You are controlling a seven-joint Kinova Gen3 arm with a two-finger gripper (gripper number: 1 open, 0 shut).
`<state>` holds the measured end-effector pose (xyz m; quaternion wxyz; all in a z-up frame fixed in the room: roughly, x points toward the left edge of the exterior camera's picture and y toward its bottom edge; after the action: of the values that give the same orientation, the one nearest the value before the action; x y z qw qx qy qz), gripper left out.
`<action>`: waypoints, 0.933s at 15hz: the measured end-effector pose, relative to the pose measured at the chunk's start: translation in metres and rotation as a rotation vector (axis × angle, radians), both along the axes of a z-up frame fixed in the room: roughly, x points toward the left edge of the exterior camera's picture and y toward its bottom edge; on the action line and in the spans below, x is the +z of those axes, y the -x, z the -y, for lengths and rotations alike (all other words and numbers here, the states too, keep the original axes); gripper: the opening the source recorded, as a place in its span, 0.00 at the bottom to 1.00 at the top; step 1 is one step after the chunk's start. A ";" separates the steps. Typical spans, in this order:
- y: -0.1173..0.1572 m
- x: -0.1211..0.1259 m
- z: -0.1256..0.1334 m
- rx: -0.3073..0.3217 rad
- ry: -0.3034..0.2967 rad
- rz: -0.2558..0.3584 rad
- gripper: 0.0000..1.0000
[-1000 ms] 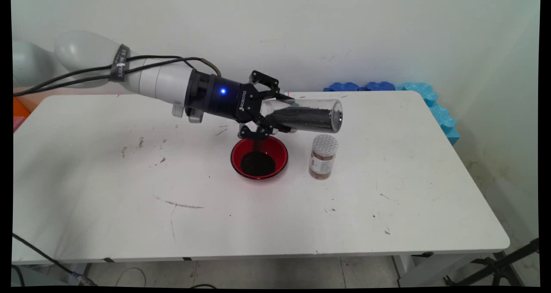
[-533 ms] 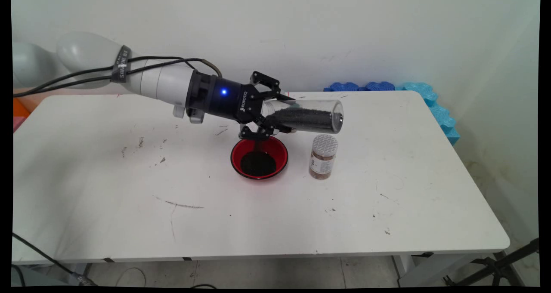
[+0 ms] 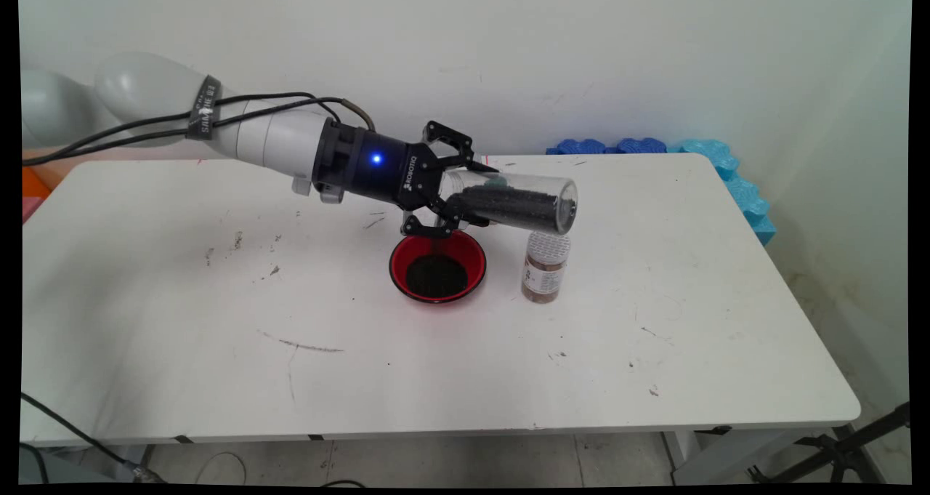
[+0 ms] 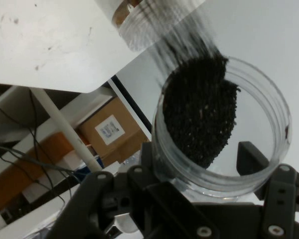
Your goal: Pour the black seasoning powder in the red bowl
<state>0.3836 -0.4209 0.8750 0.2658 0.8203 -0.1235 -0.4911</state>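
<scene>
I read this as mid-pour: black two-finger gripper [image 3: 454, 190] clamped on the clear plastic jar of black granules [image 3: 516, 198], held sideways above the red bowl [image 3: 437, 266], small lidded spice jar [image 3: 545, 266] just right; next needs steady tilt.

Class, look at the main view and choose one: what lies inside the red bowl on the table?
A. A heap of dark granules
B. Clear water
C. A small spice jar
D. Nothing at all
A: the red bowl holds a dark heap like the granules in the clear jar that the gripper holds sideways above it.
</scene>
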 end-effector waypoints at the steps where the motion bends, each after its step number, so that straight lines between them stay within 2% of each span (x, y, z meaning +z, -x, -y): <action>1: 0.000 0.000 0.000 -0.005 0.011 0.006 0.00; 7: -0.002 0.004 0.000 -0.072 0.130 0.068 0.00; 14: 0.001 0.012 -0.002 -0.199 0.338 0.157 0.00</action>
<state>0.3831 -0.4188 0.8871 0.3393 0.7836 -0.3048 -0.4218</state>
